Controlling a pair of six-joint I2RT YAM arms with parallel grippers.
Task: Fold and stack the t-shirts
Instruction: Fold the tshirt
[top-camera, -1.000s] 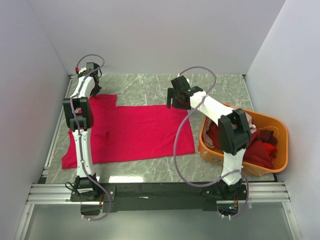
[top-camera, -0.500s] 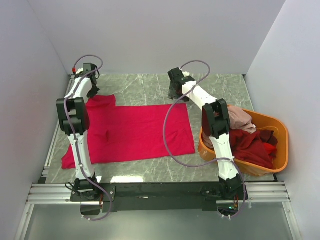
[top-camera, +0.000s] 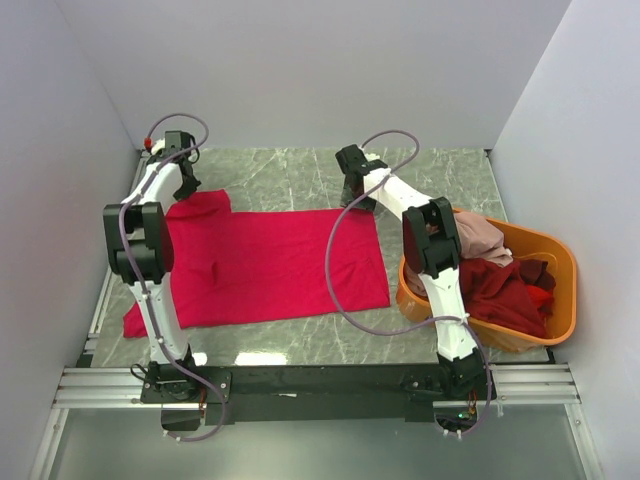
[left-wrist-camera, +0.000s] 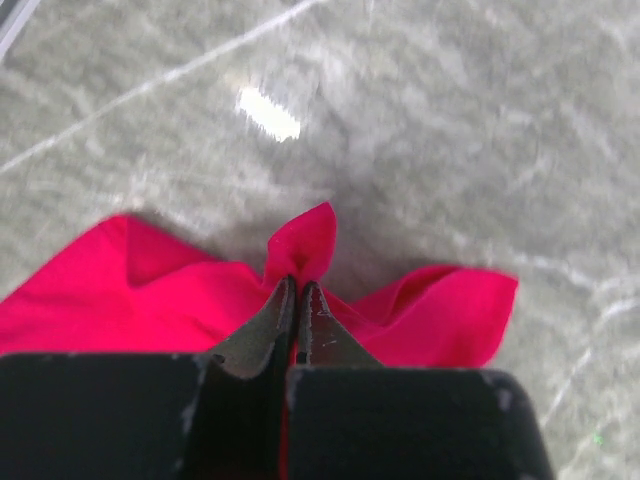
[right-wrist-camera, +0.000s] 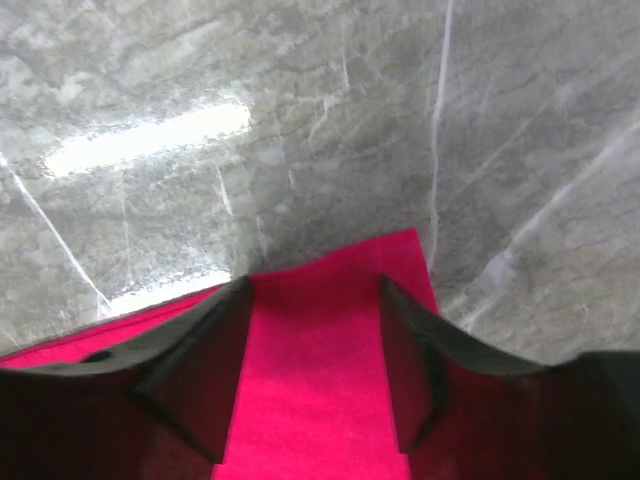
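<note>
A bright crimson-pink t-shirt (top-camera: 265, 262) lies spread flat on the grey marble table. My left gripper (top-camera: 185, 190) is at its far left corner, shut on a pinched peak of the cloth (left-wrist-camera: 303, 245). My right gripper (top-camera: 357, 198) is at the shirt's far right corner, open, with its fingers (right-wrist-camera: 205, 350) on either side of the cloth edge (right-wrist-camera: 330, 330). Dark red (top-camera: 505, 290) and pale dusty pink (top-camera: 480, 235) shirts lie in the basket. No neck label shows.
An orange plastic basket (top-camera: 560, 300) stands at the right, close to my right arm. Bare marble table (top-camera: 290, 175) lies beyond the shirt up to the back wall. White walls close in on the left, back and right.
My right gripper has moved back and down from above the shirt to its far right corner. My left arm has shifted slightly at the far left corner.
</note>
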